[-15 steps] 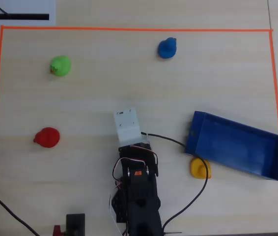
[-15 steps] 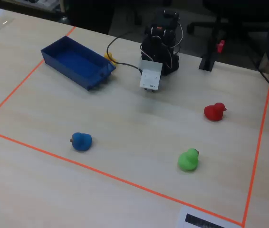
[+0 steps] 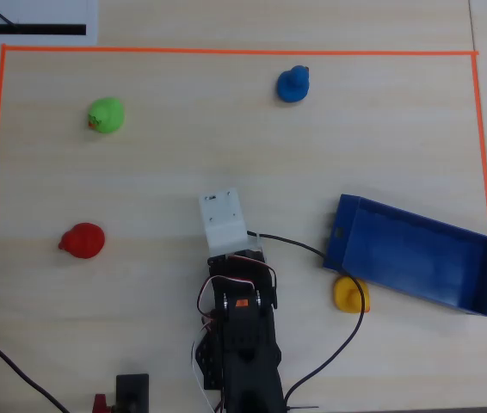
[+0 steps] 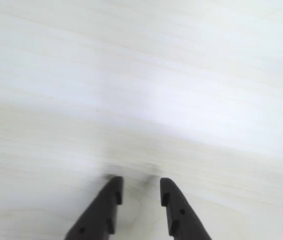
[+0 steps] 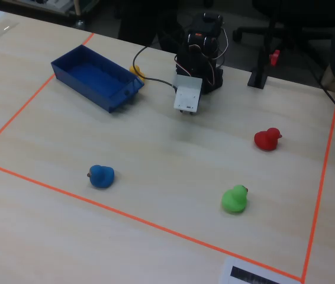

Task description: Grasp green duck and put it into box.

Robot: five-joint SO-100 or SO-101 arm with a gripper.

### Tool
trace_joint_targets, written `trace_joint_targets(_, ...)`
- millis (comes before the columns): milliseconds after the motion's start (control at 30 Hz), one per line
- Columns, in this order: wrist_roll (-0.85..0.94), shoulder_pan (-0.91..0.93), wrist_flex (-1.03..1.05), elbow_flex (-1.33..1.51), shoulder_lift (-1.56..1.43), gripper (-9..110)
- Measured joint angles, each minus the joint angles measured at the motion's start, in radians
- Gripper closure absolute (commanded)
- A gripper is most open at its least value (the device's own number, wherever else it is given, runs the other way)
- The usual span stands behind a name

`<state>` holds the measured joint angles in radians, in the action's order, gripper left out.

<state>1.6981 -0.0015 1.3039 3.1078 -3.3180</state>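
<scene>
My pincer (image 4: 139, 187) hung just above bare pale wood, its two dark fingers (image 4: 106, 205) a small way apart and holding nothing, and in the wrist view nothing else lay before it. From overhead my arm (image 3: 239, 335) sat low in the middle of the table (image 3: 226, 155), with the white block at my wrist (image 3: 224, 219) pointing up the picture. The green duck (image 3: 105, 115) stood well apart from me, toward the upper left corner inside the orange tape border (image 3: 226, 51); in the fixed view it (image 5: 234, 199) sat near the front, right of centre. The box (image 3: 416, 255), blue and empty, lay to my right in the overhead view, tilted against the border lines. A yellow duck (image 3: 350, 293) rested just beside the box's near wall, perhaps touching it, though I could not be sure. A blue duck (image 3: 293, 84) stood near the top edge and a red duck (image 3: 83, 240) off to my left. A white sheet with a black bar (image 5: 255, 274) lay outside the tape; any writing on it was too small to read.
</scene>
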Motion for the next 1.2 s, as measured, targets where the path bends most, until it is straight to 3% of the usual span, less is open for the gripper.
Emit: trace_joint_targets(1200, -0.009, 0.0, 0.0, 0.002, 0.0, 98)
